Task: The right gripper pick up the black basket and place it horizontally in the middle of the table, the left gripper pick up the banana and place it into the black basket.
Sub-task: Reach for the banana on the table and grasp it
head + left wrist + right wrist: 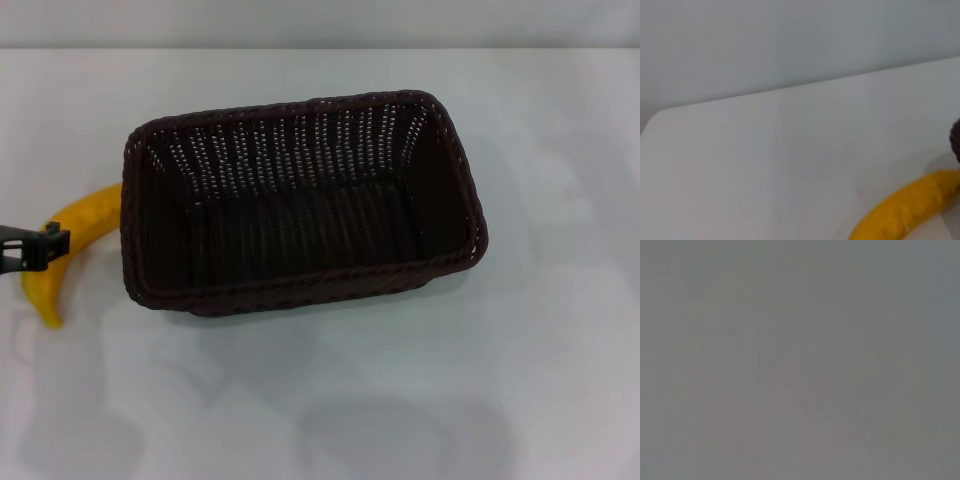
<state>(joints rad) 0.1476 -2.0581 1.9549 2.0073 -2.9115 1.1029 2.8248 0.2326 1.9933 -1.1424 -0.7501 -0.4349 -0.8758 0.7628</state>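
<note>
Basket set, banana pending

Black basket (300, 200) sits lengthwise mid-table (520, 380), open for loading; banana (70, 245) at its 9 o'clock, touching the rim; left gripper (35, 248) at the fruit's middle, finger state unclear; right gripper out of sight

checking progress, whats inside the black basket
Nothing: the black basket shows only its woven floor. The banana lies outside by its left end, left hand at it.
</note>
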